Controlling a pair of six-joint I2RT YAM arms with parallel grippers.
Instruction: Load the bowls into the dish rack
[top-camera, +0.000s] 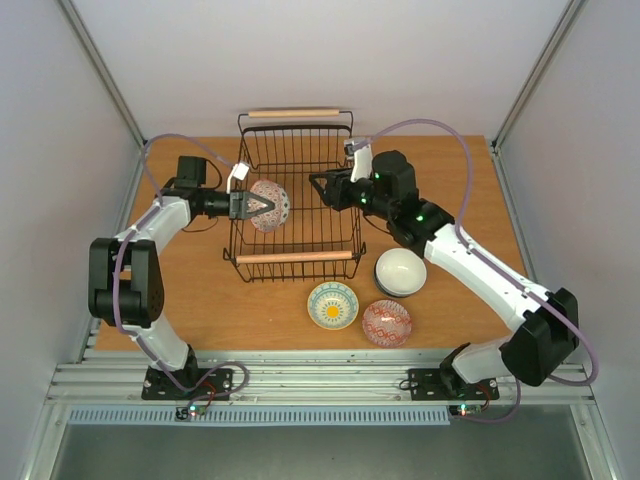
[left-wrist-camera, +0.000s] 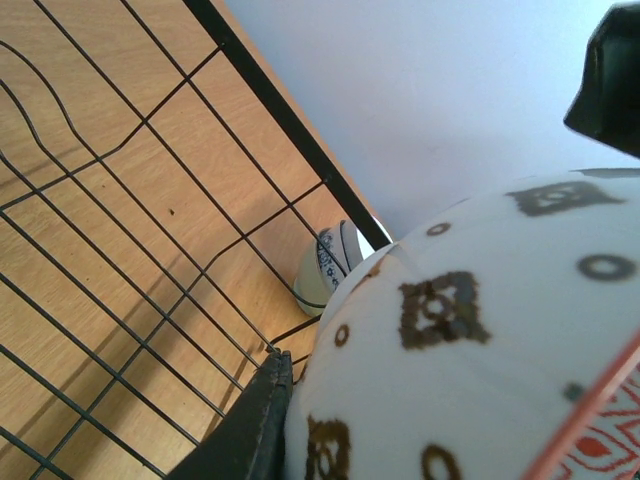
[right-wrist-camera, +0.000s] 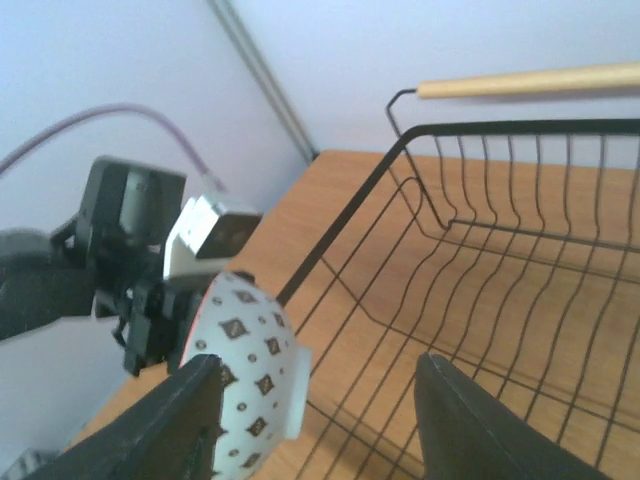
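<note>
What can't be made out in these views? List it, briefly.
Blue-patterned bowl: left wrist view, partly behind the held bowl; it sits outside the dish rack.
Left gripper: left wrist view, both fingers cut off by the frame edges.
Right gripper: right wrist view, finger bases cut off by the bottom edge.

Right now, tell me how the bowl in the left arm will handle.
The bowl looks like glazed ceramic: probably rigid and breakable if dropped on the dish rack wires. The left pincer holds it by the rim, on edge, so the smooth glaze may slip. Released that way, its round wall could roll.
</note>
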